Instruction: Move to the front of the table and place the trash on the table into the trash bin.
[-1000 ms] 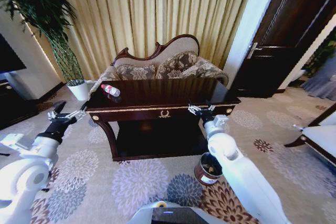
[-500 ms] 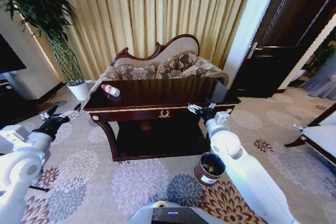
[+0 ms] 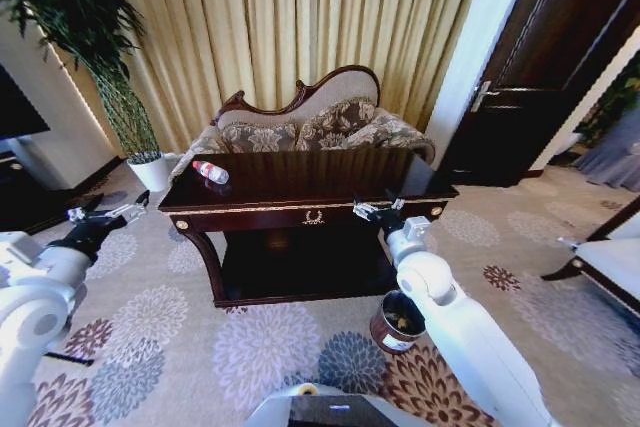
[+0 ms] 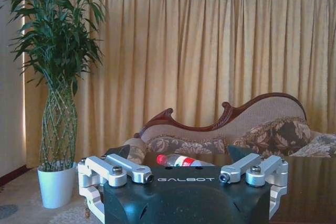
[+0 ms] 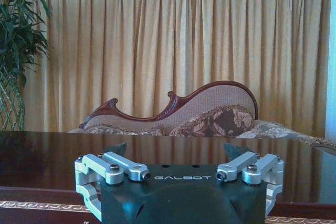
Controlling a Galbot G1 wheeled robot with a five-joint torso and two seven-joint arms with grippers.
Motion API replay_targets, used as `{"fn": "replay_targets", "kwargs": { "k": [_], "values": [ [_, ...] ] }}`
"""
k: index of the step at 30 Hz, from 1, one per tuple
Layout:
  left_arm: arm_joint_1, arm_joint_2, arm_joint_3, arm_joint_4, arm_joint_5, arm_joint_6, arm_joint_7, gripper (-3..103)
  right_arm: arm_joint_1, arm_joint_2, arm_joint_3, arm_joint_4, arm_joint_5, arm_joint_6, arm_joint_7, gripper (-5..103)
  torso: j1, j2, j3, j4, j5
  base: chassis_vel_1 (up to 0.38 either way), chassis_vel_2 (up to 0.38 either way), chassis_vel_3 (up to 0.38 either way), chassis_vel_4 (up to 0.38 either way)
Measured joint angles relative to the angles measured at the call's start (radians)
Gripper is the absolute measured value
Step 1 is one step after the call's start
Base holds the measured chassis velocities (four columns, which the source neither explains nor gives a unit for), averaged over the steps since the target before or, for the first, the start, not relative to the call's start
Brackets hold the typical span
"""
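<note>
The dark glossy table (image 3: 300, 209) stands straight ahead, with a gold emblem on its front drawer. A clear plastic bottle (image 3: 210, 172) with a red cap lies on the table's far left corner; the left wrist view shows the bottle (image 4: 181, 160) beyond the fingers. The small round brown trash bin (image 3: 398, 321) sits on the carpet by the table's front right leg, partly behind my right arm. My left gripper (image 3: 105, 215) hangs open over the carpet, left of the table. My right gripper (image 3: 378, 209) is open at the table's front right edge, a little above the top (image 5: 52, 156).
A carved sofa (image 3: 300, 127) with cushions stands behind the table, in front of gold curtains. A white-potted plant (image 3: 150, 169) is at the back left, a dark door (image 3: 540, 77) at the right, and a chair (image 3: 610, 267) at the right edge. Patterned carpet lies in front.
My left arm has swung outward to the left, away from the table. The right gripper has shifted slightly left along the table's front edge. The bottle and bin have not moved.
</note>
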Motion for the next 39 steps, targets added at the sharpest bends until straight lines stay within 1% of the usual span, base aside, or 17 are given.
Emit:
{"fn": "replay_targets", "kwargs": {
  "k": [7,10,14,23,39],
  "values": [
    [0.0,-0.002,0.004,-0.004,0.003,-0.001,0.001,100,-0.007,0.001,0.0,0.003,-0.004,0.0,-0.008,100,0.0,0.0,0.0,-0.0002,0.0,-0.003,0.006,0.004,-0.008],
    [0.004,-0.005,0.004,-0.004,0.005,-0.001,0.001,100,-0.008,0.002,-0.002,0.004,-0.004,0.001,-0.011,100,0.0,0.0,0.0,0.0,0.0,-0.028,0.055,0.035,-0.046],
    [0.005,-0.005,0.007,0.017,0.023,-0.004,0.007,100,-0.009,0.002,-0.006,0.008,-0.003,0.001,-0.013,100,0.0,0.0,0.0,0.0,0.0,-0.056,0.066,0.064,-0.067],
    [-0.015,0.016,0.017,0.043,0.027,-0.007,0.014,100,-0.009,0.005,-0.004,0.005,-0.003,0.005,-0.019,100,0.0,0.0,0.0,-0.0001,0.0,-0.108,0.111,0.12,-0.112],
    [-0.013,0.016,0.026,0.045,0.028,-0.01,0.017,100,-0.011,0.01,-0.001,-0.002,-0.009,0.012,-0.021,100,0.0,0.0,0.0,0.0,0.0,-0.109,0.108,0.109,-0.098]
  ]
}}
